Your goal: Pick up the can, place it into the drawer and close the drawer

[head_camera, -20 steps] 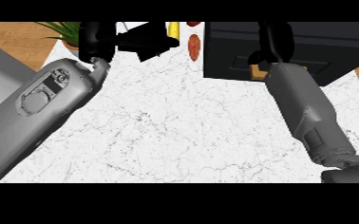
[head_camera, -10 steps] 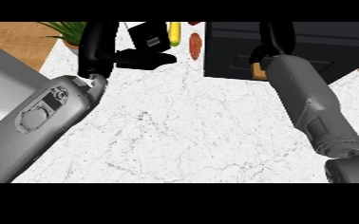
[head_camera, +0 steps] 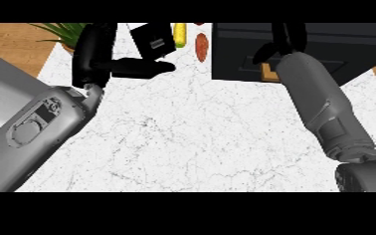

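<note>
Head view: the white marbled tabletop (head_camera: pixel 183 139) takes up most of the picture. At its far right stands a black box-shaped drawer unit (head_camera: pixel 323 45), with a tan handle showing on its front.

The right hand (head_camera: pixel 282 39) is over this unit at the end of its grey forearm. It is dark against dark, and I cannot tell whether it is clenched, released or grasping anything.

The can shows nowhere. It may be hidden in that hand or already down in the drawer, but the picture does not settle which.

The left hand (head_camera: pixel 152 41) rests at the upper left, relaxed, thumb stretched out, holding nothing. Just right of it lie a yellow elongated thing (head_camera: pixel 180 35) and a reddish-orange oval thing (head_camera: pixel 202 47). A green plant (head_camera: pixel 62 31) shows at the corner.

By my judgement a can is light, stiff and smooth-walled, so it may slip. It is best taken round the middle of its side, with the fingers wrapped opposite the thumb, and kept upright.
</note>
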`<state>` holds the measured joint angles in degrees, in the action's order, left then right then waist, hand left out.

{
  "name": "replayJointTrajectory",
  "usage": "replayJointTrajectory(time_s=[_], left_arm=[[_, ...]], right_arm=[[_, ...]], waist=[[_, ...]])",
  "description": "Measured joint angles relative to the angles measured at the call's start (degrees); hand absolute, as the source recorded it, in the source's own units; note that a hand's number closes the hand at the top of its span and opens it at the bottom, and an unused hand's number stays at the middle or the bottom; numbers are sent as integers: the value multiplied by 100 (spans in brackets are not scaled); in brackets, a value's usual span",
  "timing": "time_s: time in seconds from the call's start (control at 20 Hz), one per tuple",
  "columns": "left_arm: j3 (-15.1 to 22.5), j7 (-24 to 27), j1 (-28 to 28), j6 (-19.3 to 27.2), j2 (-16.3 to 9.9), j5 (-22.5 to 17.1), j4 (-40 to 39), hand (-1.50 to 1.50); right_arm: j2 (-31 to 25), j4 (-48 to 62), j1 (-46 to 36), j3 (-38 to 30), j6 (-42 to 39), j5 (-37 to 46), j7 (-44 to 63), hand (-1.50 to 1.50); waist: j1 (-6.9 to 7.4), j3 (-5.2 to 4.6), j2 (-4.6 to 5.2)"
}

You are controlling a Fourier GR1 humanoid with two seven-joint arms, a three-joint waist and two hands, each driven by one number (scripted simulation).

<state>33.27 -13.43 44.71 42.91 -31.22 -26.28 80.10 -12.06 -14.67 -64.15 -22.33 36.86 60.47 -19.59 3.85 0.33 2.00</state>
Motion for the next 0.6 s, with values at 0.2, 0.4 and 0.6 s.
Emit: replayJointTrajectory(time_s=[0.2, 0.4, 0.6], left_arm=[[-27, 39, -138, 14, -13, 51, 17, -150], [-69, 54, -284, 20, -43, 71, 125, -150], [-160, 92, -438, 9, -65, 109, 205, -150]], right_arm=[[209, -91, -54, -447, -216, -554, -417, -150], [353, -158, -175, -968, -610, -1195, -688, -150], [441, -167, -235, -1334, -903, -1670, -927, -150]], waist=[[-70, 4, -30], [-85, 9, -50], [-108, 3, -60]])
